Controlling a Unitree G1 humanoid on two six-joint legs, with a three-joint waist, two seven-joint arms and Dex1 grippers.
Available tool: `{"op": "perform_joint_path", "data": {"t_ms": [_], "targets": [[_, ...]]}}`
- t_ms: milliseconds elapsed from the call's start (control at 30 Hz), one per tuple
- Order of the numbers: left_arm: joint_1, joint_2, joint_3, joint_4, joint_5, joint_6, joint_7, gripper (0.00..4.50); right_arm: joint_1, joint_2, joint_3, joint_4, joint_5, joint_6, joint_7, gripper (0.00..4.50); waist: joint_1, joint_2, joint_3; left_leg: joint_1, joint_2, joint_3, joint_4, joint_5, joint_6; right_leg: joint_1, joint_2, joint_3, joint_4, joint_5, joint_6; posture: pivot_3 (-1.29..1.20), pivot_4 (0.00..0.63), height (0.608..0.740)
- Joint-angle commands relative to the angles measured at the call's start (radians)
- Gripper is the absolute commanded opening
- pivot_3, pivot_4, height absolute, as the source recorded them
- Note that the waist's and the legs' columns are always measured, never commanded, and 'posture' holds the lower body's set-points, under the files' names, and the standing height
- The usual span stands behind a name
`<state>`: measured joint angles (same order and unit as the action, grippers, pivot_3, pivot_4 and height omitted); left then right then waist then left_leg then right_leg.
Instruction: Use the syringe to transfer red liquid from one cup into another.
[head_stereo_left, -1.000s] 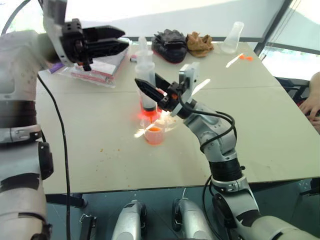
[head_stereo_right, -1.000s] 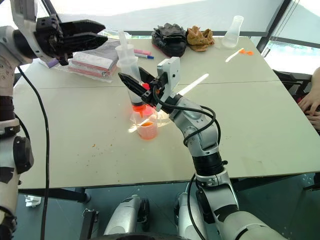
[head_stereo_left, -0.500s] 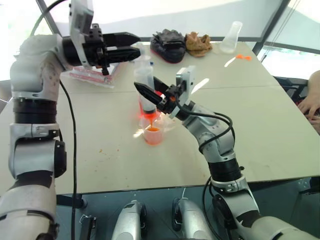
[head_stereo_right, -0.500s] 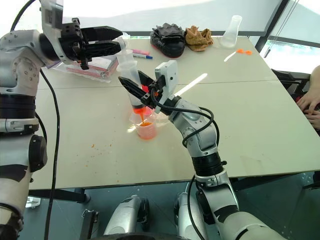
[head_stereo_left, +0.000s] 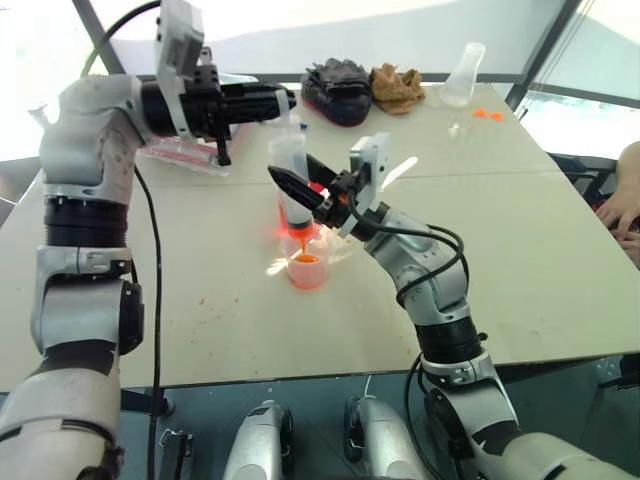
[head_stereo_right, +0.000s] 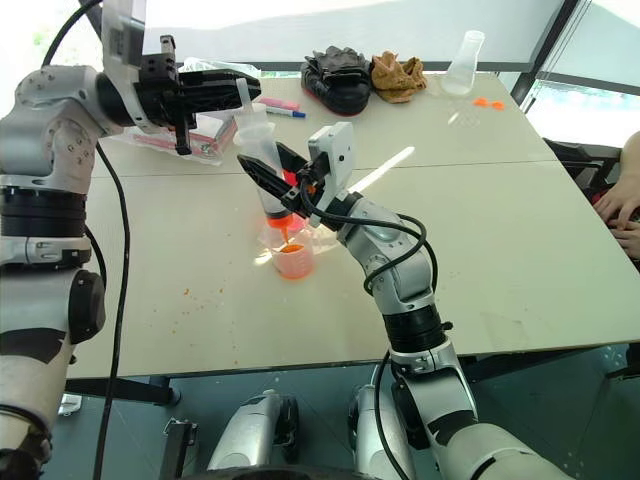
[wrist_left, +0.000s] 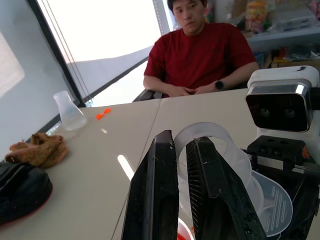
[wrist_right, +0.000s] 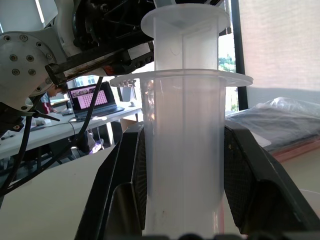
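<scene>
gripping the syringe (head_stereo_left: 293, 175) barrel, right tool (head_stereo_left: 305, 185) over cup (head_stereo_left: 308, 270); left tool (head_stereo_left: 272, 100) pressed together atop plunger.

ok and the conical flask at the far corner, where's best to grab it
Probably the narrow neck of the conical flask, coming in level from the near side. It stands upright and its body flares wide toward the base, so the neck looks the slimmest, straightest part for two fingers.

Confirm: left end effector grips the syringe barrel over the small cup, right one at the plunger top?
Swapped. The right end effector grips the syringe barrel over the small cup; the left end effector is at the plunger top. The left eye view shows it.
</scene>
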<state>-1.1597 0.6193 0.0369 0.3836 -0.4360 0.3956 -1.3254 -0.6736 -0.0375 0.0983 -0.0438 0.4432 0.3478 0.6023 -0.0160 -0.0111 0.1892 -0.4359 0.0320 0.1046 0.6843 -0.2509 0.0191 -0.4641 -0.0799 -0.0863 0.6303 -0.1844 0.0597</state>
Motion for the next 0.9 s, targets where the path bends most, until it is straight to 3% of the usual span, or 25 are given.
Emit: {"op": "perform_joint_path", "data": {"t_ms": [33,567,900], "targets": [[0.020,0.004,-0.022,-0.069,-0.015,0.034,-0.028,0.02,-0.024,0.010,-0.003,-0.034,0.009,-0.027,0.008,1.46,0.000,0.000,0.000,0.000,0.000,0.000,0.000,0.000,0.000,0.000,0.000,0.000,0.000,0.000,0.000,0.00,0.150,0.740],[0.163,-0.019,-0.056,-0.184,-0.020,0.083,-0.028,0.02,-0.072,-0.024,-0.064,-0.081,0.056,0.035,-0.012,1.46,0.001,0.000,0.000,0.000,0.000,0.000,0.000,0.000,0.000,0.000,0.000,0.000,0.000,0.000,0.000,0.00,0.150,0.740],[0.073,-0.030,0.020,-0.117,-0.057,0.129,0.027,0.02,-0.083,-0.040,-0.078,-0.110,0.078,0.049,-0.037,1.46,0.001,0.000,0.000,0.000,0.000,0.000,0.000,0.000,0.000,0.000,0.000,0.000,0.000,0.000,0.000,0.00,0.150,0.740]]}}
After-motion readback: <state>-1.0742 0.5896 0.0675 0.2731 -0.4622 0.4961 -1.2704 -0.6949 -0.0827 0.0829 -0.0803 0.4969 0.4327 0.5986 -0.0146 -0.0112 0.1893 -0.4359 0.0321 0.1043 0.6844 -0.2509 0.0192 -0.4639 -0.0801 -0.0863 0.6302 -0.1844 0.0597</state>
